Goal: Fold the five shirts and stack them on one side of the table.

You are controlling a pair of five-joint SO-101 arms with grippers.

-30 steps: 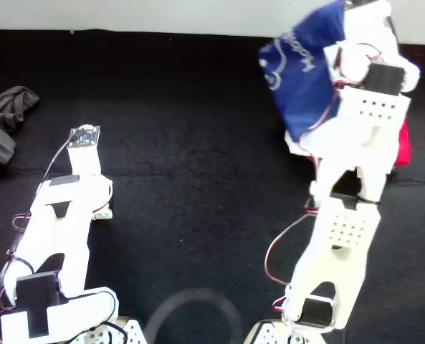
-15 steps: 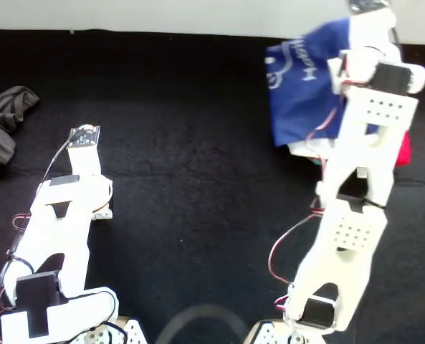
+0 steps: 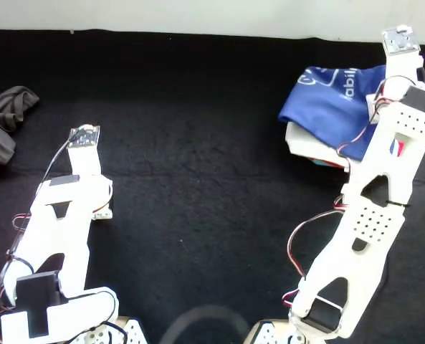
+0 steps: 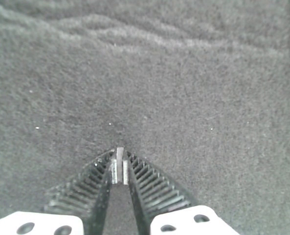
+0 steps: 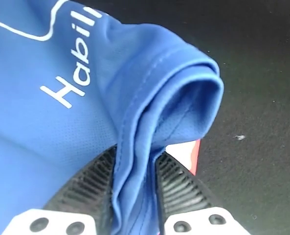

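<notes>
A folded blue shirt [image 3: 327, 104] with white print lies on top of a stack of folded shirts [image 3: 305, 147] at the right side of the black table. My right gripper [image 5: 135, 166] is shut on the blue shirt [image 5: 86, 98], pinching a bunched fold of it; a red shirt [image 5: 193, 154] peeks out beneath. That arm [image 3: 384, 179] stretches over the stack. My left gripper [image 4: 119, 164] is shut with nothing in it, low over the black cloth at the table's left [image 3: 83, 136]. A crumpled grey shirt [image 3: 4, 122] lies at the far left edge.
The black tablecloth [image 3: 198, 143] spans the table between the arms. A white wall strip [image 3: 162, 14] runs along the far edge.
The right arm has lowered the blue shirt from hanging in the air down onto the stack and has stretched out to the right. The left arm has not moved.
</notes>
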